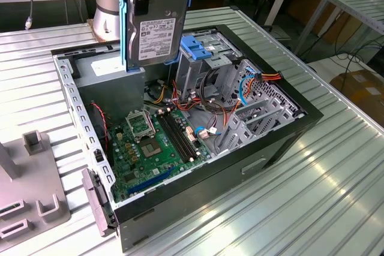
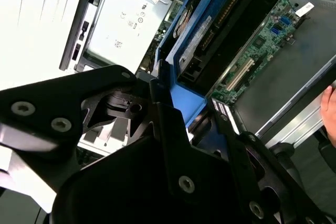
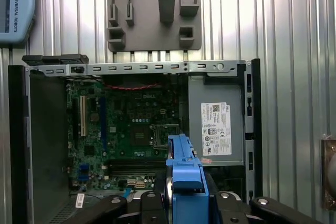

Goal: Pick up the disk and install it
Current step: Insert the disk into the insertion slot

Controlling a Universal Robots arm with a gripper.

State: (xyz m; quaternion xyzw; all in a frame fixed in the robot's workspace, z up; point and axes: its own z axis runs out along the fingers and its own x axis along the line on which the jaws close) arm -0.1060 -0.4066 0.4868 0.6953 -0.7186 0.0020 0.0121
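Exterior view: disk (image 1: 157, 34) held upright, long axis vertical, label outward, top edge clamped by gripper (image 1: 147, 1). Disk hung at 6 o'clock from fingers, above open computer case (image 1: 273, 148). Drive cage (image 1: 204, 58) seen at 4 o'clock from disk.

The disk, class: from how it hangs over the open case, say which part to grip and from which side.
Grip the disk at its upper end, pinching its two flat faces from above, as the gripper does. It hangs upright, so this probably leaves the blue rails and lower end free.
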